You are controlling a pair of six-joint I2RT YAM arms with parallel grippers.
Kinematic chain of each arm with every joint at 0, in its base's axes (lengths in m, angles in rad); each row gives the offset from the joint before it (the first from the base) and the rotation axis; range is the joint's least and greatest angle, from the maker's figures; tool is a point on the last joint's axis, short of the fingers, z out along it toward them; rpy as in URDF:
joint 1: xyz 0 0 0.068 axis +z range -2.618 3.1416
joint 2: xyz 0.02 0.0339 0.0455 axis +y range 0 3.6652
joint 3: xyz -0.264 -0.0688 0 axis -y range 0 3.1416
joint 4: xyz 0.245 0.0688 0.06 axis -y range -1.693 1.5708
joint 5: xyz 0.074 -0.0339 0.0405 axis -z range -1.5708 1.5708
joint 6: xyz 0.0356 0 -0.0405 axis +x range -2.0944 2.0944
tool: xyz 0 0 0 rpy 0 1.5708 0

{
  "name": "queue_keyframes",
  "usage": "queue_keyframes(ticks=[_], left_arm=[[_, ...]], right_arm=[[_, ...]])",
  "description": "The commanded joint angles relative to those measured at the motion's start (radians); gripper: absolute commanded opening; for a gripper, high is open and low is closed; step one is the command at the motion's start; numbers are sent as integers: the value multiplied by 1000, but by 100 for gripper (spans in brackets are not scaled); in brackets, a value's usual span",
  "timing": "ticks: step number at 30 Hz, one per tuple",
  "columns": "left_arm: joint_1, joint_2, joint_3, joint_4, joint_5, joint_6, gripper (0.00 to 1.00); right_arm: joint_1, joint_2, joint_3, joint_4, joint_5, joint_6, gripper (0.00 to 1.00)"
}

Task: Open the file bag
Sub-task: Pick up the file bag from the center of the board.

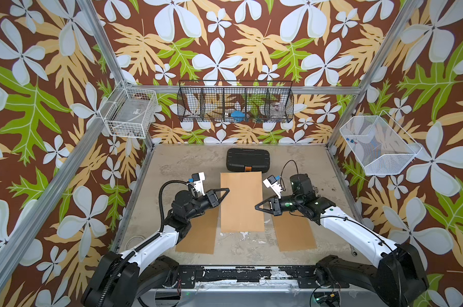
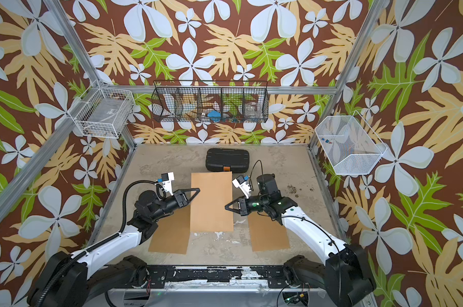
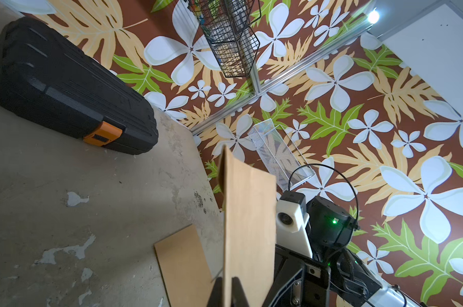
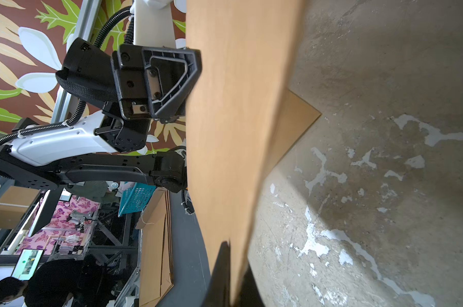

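Both left tool and right tool pinch opposite edges of the flat file bag.

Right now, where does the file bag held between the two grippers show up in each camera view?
In a top view: file bag centre frame, on the robot's side of the black case.
In a top view: same spot.
Left wrist: edge-on, mid-picture, in the left gripper.
Right wrist: broad tan band, mid-picture, in the right gripper.
Landmark: the black case, missing only from the right wrist view.
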Motion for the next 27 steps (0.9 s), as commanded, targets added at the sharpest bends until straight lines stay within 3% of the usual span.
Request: queue_keyframes(ticks=[1, 8, 11, 19, 27], left_arm=[[1, -9, -8, 50, -23, 2, 2], [46, -12, -56, 69, -149, 11, 0], [71, -2, -81, 124, -175, -17, 0], [73, 38, -65, 175, -160, -35, 0], [74, 41, -80, 184, -162, -41, 0]], right_arm=[[3, -1, 2, 20, -22, -10, 10], [3, -43, -13, 8, -27, -10, 27], [4, -72, -38, 30, -29, 17, 30], [3, -80, -85, 76, -22, 59, 29], [3, -49, -99, 141, -9, 100, 20]])
